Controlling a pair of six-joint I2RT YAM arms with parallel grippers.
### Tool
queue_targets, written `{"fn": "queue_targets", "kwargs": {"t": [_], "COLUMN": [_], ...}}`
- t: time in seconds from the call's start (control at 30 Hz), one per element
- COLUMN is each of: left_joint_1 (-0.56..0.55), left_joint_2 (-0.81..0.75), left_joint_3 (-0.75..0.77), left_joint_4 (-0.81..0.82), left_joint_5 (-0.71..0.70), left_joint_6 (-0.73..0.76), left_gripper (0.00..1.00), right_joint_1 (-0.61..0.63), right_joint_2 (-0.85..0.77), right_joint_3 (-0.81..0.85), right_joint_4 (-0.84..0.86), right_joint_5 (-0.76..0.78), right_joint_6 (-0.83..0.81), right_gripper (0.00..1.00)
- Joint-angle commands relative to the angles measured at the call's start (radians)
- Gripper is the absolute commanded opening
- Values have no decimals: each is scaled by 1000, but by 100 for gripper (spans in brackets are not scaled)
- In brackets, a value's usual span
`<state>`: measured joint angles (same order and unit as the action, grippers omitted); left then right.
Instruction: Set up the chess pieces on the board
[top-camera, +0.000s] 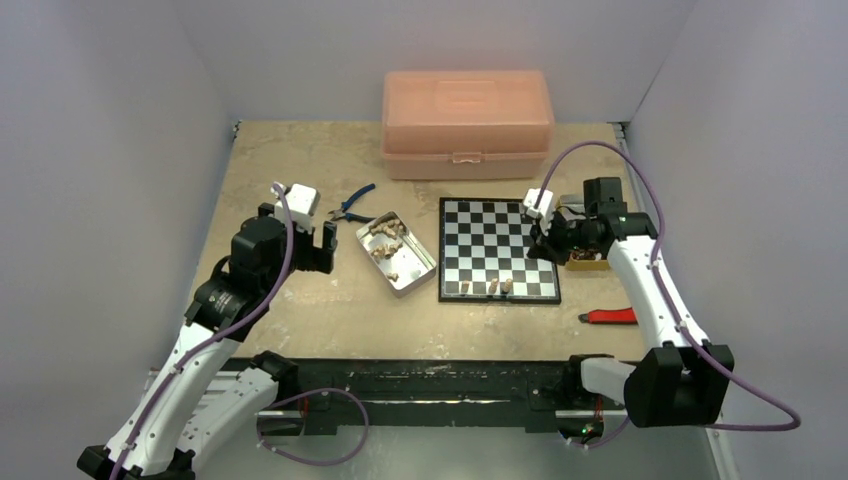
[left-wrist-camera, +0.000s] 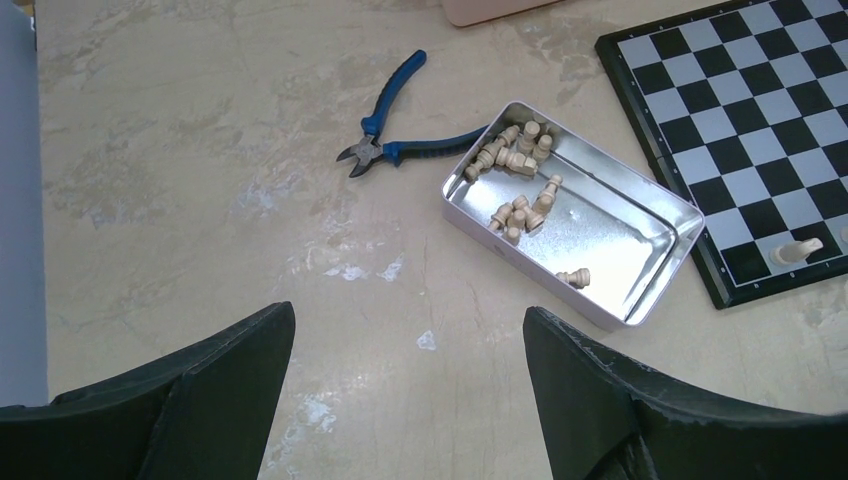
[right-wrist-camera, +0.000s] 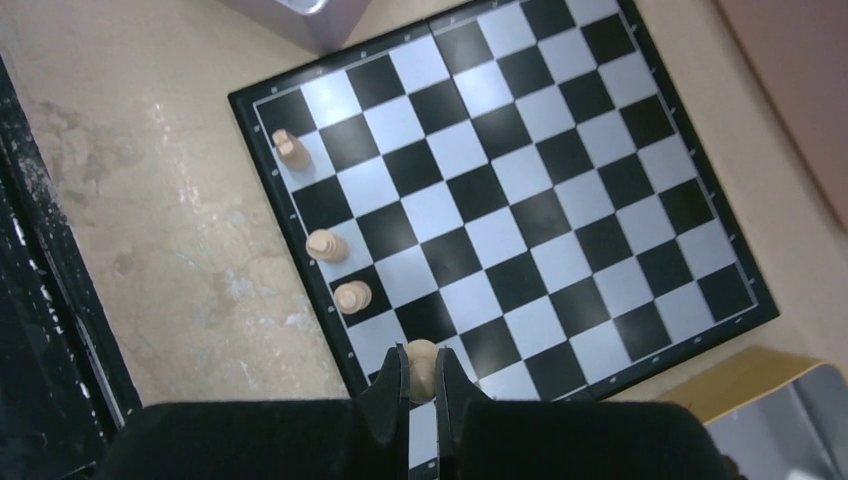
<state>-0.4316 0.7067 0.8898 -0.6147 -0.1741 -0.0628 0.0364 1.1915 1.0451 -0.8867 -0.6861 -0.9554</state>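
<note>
The black and silvery-white board (top-camera: 497, 247) lies right of centre; it also shows in the right wrist view (right-wrist-camera: 520, 190) and the left wrist view (left-wrist-camera: 740, 110). Three light tan chess pieces (right-wrist-camera: 330, 245) stand along its near edge row (top-camera: 487, 287). My right gripper (right-wrist-camera: 421, 385) is shut on a light tan chess piece (right-wrist-camera: 421, 362) above the board's near right corner. More tan chess pieces (left-wrist-camera: 515, 180) lie in the metal tin (left-wrist-camera: 640, 245). My left gripper (left-wrist-camera: 410, 345) is open and empty, above bare table left of the tin.
Blue-handled cutters (left-wrist-camera: 400, 140) lie beside the tin's far end. A large pink plastic box (top-camera: 466, 122) stands at the back. A red-handled tool (top-camera: 610, 316) lies at the near right, and a yellowish box (top-camera: 588, 262) lies under my right arm.
</note>
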Motion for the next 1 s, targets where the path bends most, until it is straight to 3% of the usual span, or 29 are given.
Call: {"fn": "queue_targets", "kwargs": {"t": [0.0,0.43,0.97], "left_joint_1": [8,8,8], "left_joint_2": [-15,-11,-5], "left_joint_3": [11,14,15], "left_joint_4": [31,28,25], "left_joint_5": [28,65,83], "left_joint_6": [6,3,2], "left_gripper": [84,83,83], "right_joint_1": [-27,-30,-17], "right_joint_2": [-14,6,66], "right_joint_3": [-76,-180,-220], "right_joint_4": [55,145,225], "right_joint_5": [60,225,232], "right_joint_6": [37,42,104], "right_gripper": [0,0,1]}}
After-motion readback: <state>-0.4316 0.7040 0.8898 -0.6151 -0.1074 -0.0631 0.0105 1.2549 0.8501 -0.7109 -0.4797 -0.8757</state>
